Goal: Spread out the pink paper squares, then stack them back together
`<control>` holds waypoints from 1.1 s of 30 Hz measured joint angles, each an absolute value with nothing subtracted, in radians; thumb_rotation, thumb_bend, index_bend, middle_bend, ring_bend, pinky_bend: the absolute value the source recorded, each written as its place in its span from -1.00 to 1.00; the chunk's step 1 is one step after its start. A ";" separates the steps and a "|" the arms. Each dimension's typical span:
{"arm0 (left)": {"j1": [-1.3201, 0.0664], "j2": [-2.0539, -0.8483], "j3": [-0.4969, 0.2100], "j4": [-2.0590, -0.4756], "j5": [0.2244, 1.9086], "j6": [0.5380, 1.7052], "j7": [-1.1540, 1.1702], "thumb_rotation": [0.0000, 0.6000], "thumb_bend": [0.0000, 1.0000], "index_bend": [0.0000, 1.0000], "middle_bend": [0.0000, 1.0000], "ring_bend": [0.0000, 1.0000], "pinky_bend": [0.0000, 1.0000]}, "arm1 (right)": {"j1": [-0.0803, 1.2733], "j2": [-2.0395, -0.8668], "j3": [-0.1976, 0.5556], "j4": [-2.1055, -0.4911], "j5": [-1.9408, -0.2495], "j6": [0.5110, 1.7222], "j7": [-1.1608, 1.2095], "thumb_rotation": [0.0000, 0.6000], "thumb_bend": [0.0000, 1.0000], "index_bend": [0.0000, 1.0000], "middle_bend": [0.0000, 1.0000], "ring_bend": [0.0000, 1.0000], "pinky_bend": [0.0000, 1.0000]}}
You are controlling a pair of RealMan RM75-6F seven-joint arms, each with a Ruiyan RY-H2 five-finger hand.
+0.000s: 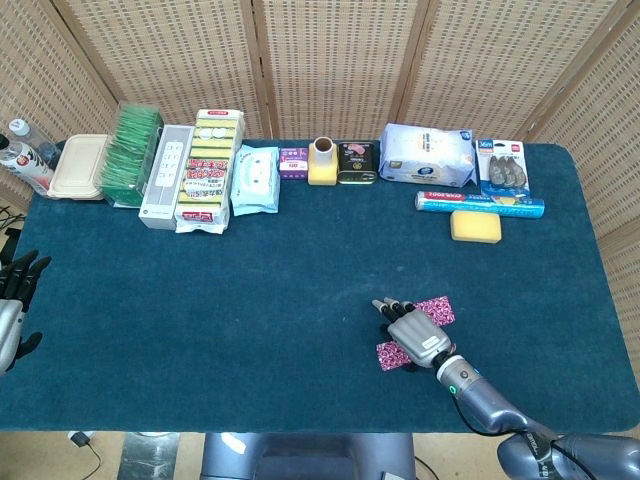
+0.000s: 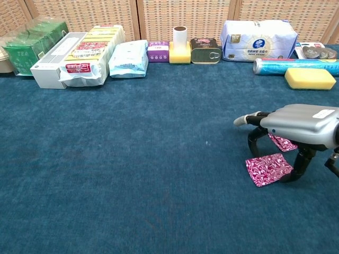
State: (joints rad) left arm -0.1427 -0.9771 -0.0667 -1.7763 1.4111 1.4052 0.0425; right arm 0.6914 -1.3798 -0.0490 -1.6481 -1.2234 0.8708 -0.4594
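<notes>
Two pink patterned paper squares lie on the blue cloth at the front right. The nearer square (image 2: 268,169) (image 1: 388,354) lies flat, and the farther square (image 2: 282,142) (image 1: 437,310) sits behind it, partly hidden. My right hand (image 2: 296,124) (image 1: 415,333) hovers palm down over both, its fingers arched downward with the tips at the nearer square's edges. I see no square lifted. My left hand (image 1: 12,300) hangs off the table's left edge, fingers spread and holding nothing.
A row of goods lines the back edge: green tea boxes (image 1: 130,153), a white box (image 1: 165,175), a tissue pack (image 1: 428,155), a tin (image 1: 356,162), a blue roll (image 1: 480,202) and a yellow sponge (image 1: 475,226).
</notes>
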 measured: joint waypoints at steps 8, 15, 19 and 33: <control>-0.144 -0.975 -0.066 -1.776 1.414 1.403 0.039 1.00 -0.83 -1.00 -1.00 -1.00 -0.84 | 0.698 -1.340 -0.007 -1.679 -1.196 0.884 -0.455 1.00 -0.57 -0.13 -0.92 -0.88 -0.65; -0.143 -0.974 -0.064 -1.776 1.416 1.402 0.037 1.00 -0.83 -1.00 -1.00 -1.00 -0.84 | 0.730 -1.341 0.032 -1.624 -1.088 0.841 -0.463 1.00 -0.55 -0.13 -0.91 -0.88 -0.64; -0.142 -0.973 -0.065 -1.777 1.415 1.404 0.036 1.00 -0.83 -1.00 -1.00 -1.00 -0.84 | 0.759 -1.356 0.052 -1.557 -1.019 0.798 -0.467 1.00 -0.55 -0.13 -0.91 -0.88 -0.64; -0.146 -0.978 -0.065 -1.778 1.409 1.397 0.053 1.00 -0.83 -1.00 -1.00 -1.00 -0.84 | 0.815 -1.332 0.039 -1.501 -0.982 0.720 -0.473 1.00 -0.55 -0.13 -0.91 -0.88 -0.61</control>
State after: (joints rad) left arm -0.1456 -0.9783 -0.0648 -1.7784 1.4091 1.3970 0.0526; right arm 0.8150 -1.3320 0.0386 -1.5006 -0.9822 0.7205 -0.4726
